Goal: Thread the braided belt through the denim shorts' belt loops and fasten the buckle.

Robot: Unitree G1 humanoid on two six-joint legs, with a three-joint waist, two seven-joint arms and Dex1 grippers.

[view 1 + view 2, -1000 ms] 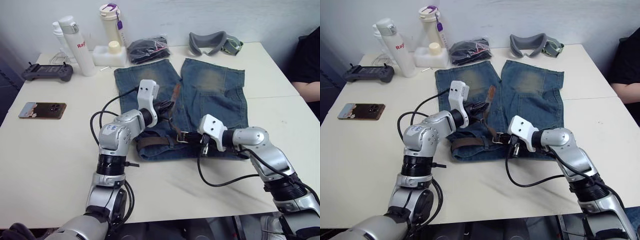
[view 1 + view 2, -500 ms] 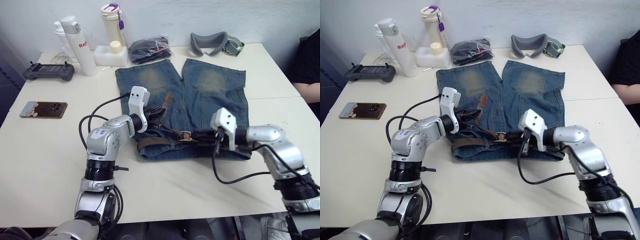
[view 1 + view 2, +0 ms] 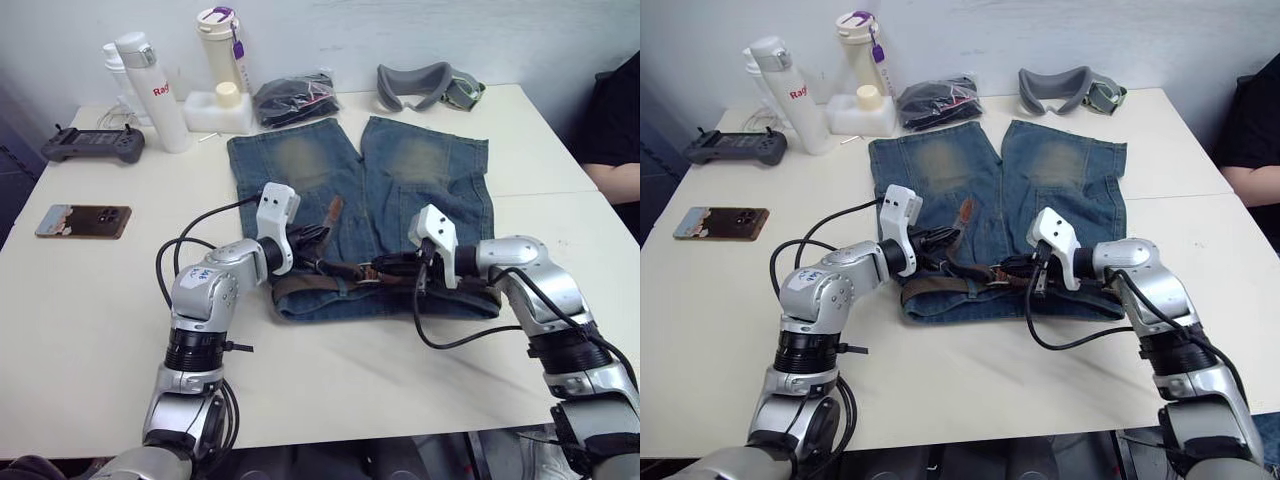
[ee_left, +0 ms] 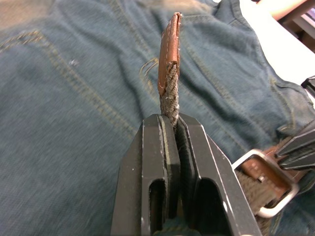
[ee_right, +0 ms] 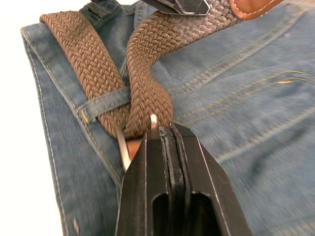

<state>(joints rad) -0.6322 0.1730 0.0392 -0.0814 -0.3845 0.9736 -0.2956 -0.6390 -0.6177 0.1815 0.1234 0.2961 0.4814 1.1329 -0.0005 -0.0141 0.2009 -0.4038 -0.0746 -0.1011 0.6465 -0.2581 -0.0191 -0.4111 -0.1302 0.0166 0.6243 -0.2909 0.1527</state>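
Pinching the braided belt [image 4: 170, 91], left jaws closed; right apparently at the buckle [image 4: 266, 184].

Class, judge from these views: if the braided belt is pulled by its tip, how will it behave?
Probably floppy: the braided belt curves and bends past the belt loop. Its weave likely grips, not slips, in the left gripper. The buckle end may drag.

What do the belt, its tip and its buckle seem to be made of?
The braided belt looks like woven brown cord or elastic fabric, matte; the plaited strands show clearly. Its tip seems smooth tan leather or imitation leather, with a stitched edge. The buckle looks like silver-grey metal with a dull shine. The denim shorts under them are blue cotton-like twill with orange seams.
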